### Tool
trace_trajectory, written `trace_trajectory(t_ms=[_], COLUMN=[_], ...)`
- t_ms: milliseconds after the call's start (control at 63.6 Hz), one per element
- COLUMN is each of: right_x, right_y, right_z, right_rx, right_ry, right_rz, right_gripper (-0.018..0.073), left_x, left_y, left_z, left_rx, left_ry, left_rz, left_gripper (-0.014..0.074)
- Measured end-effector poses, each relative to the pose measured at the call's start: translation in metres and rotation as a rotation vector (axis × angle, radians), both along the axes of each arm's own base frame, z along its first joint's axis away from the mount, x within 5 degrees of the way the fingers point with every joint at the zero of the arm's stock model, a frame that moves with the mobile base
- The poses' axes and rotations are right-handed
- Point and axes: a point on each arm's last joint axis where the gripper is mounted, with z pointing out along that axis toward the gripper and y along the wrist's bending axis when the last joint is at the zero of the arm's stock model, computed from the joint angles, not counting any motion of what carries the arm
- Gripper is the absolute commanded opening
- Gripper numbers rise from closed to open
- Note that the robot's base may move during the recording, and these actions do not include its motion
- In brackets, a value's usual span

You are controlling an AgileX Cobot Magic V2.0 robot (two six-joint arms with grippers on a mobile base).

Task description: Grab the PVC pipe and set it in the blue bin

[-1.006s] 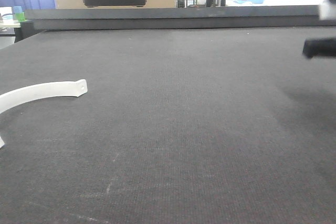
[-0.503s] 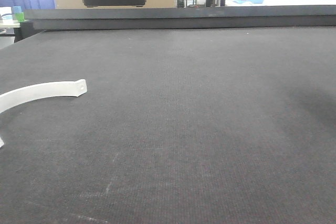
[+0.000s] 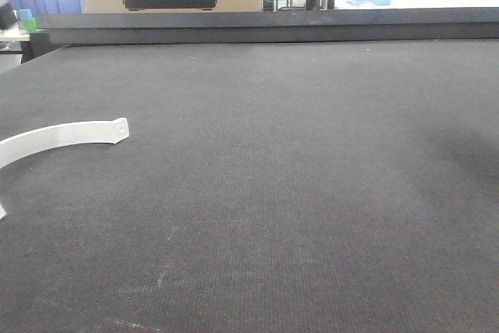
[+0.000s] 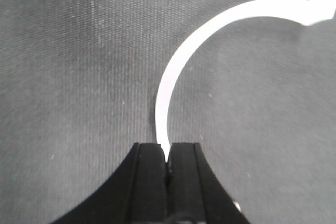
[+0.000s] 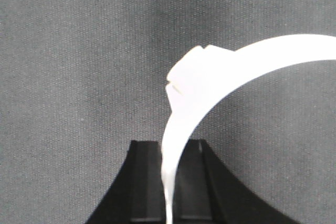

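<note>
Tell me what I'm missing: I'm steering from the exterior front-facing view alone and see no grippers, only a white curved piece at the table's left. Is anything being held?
Observer: Yes, but the left gripper is empty, above a white curved strip, likely the one you see.
Operator: And the right arm?
Observer: The right gripper is shut on a second white strip, which your view does not show.

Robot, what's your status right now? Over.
Left fingers empty, above white curved strip. Right fingers shut on second white strip. Neither in a bin. Nothing blocking on the mat.
</note>
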Motion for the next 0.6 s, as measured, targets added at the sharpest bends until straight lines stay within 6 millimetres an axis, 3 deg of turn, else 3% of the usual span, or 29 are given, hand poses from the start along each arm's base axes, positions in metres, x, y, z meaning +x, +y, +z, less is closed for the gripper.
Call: trace_trajectory(t_ms=[299, 597], right_x=[0.002, 0.004], right_y=[0.0, 0.0], right_z=[0.001, 0.001], right_rx=[0.001, 0.002], right_ry=[-0.029, -0.044], right_rz=[0.002, 0.001], right_gripper=[-0.0168, -0.0168], left_x=[0.012, 0.02], left_y=[0.0, 0.0], left_z=[-0.025, -0.045], left_rx=[0.008, 0.01], left_ry=[0.056, 0.091], left_rz=[-0.002, -0.001], left_gripper=[0.0177, 0.0202])
